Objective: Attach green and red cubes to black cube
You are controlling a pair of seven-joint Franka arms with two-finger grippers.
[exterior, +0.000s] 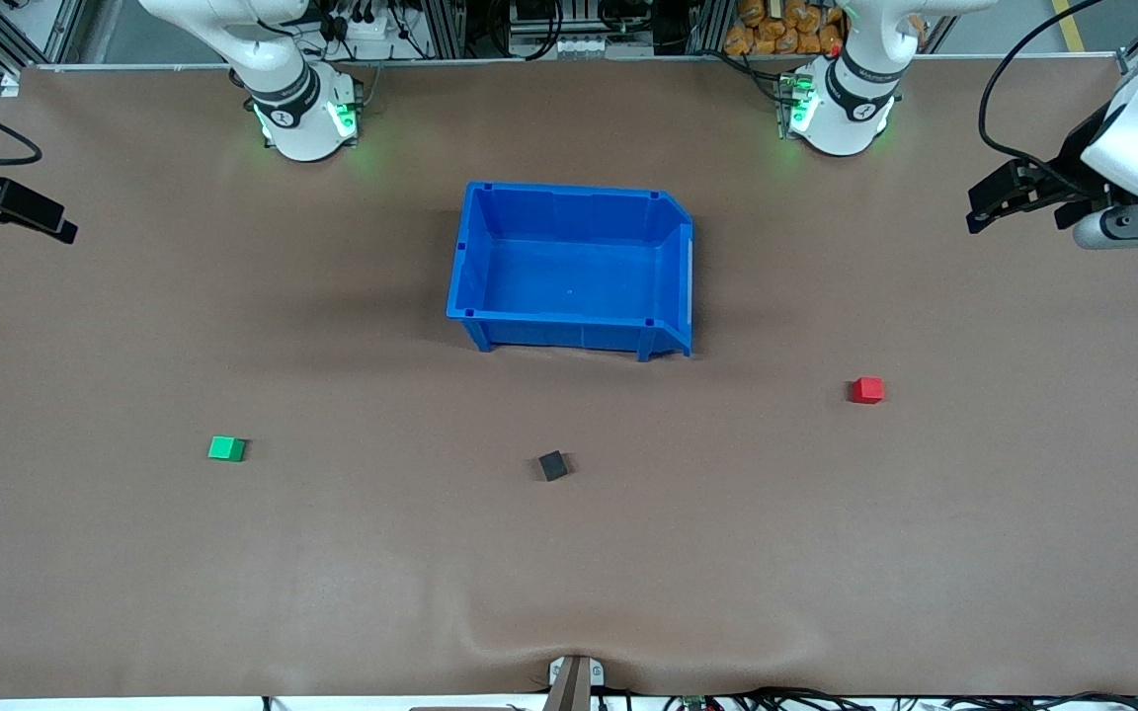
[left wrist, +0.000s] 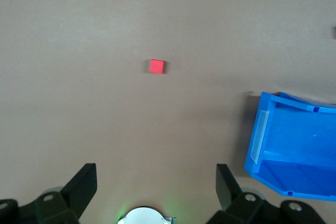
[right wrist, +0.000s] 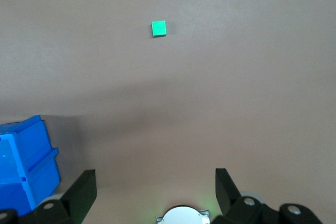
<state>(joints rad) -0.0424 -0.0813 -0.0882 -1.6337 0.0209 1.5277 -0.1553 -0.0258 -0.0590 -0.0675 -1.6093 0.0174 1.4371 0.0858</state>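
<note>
Front view showed all three cubes lying apart on the table, none yet joined. I noted the black cube nearer the camera than the blue bin, roughly midway along the table. The green cube lay well off toward the right arm's end; the red cube sat toward the left arm's end, a little farther from the camera than the black one.

I found the left gripper raised over its own end of the table, jaws spread wide with nothing between them; its wrist view had the red cube ahead of the fingers. The right gripper hung over its end, likewise spread and unloaded, with the green cube in its wrist view.

I judged the step in hand to be the first approach. Doing it well would mean descending squarely over each coloured cube, fingers aligned to opposite flat faces, and leaving one face free to meet the black cube.
</note>
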